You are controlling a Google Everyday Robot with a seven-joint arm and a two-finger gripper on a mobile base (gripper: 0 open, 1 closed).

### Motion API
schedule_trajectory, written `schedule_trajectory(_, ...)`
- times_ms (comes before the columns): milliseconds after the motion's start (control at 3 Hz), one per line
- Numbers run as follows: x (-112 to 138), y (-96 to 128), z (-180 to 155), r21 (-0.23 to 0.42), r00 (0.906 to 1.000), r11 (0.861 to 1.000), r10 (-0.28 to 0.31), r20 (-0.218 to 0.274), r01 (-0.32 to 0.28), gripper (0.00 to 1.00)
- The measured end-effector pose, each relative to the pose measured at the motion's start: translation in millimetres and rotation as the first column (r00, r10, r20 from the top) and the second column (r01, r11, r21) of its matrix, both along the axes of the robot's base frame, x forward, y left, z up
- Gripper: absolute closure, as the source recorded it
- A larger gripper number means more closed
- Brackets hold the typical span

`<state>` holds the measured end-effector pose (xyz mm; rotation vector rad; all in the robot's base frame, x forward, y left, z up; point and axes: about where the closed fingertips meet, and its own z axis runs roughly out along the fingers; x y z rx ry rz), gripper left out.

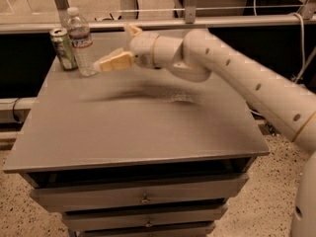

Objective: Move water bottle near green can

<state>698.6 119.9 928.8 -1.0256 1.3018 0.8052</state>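
Water bottle [81, 43] stands upright just beside the green can [63, 48], and the arm reaches level toward the bottle, its gripper [112, 47] close beside it, fingers spread, holding nothing.

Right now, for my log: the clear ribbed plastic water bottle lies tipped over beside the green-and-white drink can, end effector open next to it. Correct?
Not tipped: in the camera view the water bottle stands upright beside the green can, end effector open next to it.

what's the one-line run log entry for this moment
clear ribbed plastic water bottle: upright, right beside green-and-white aluminium can | gripper: open, on bottle's far side from can, holding nothing | task: looks done
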Motion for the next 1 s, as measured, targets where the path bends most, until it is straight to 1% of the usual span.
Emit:
schedule_trajectory(333, -30.6, -88.8, 29.7, -0.165, 1.0000, 0.986, 0.004, -0.004, -0.005, 0.00)
schedule_trajectory(667, -56.5, -148.6, 39.9, -0.245, 0.9998, 0.970, -0.010, -0.017, 0.005, 0.00)
schedule_trajectory(1000, -59.7, -143.8, 37.5, -0.246, 0.9997, 0.969, 0.009, -0.024, -0.015, 0.00)
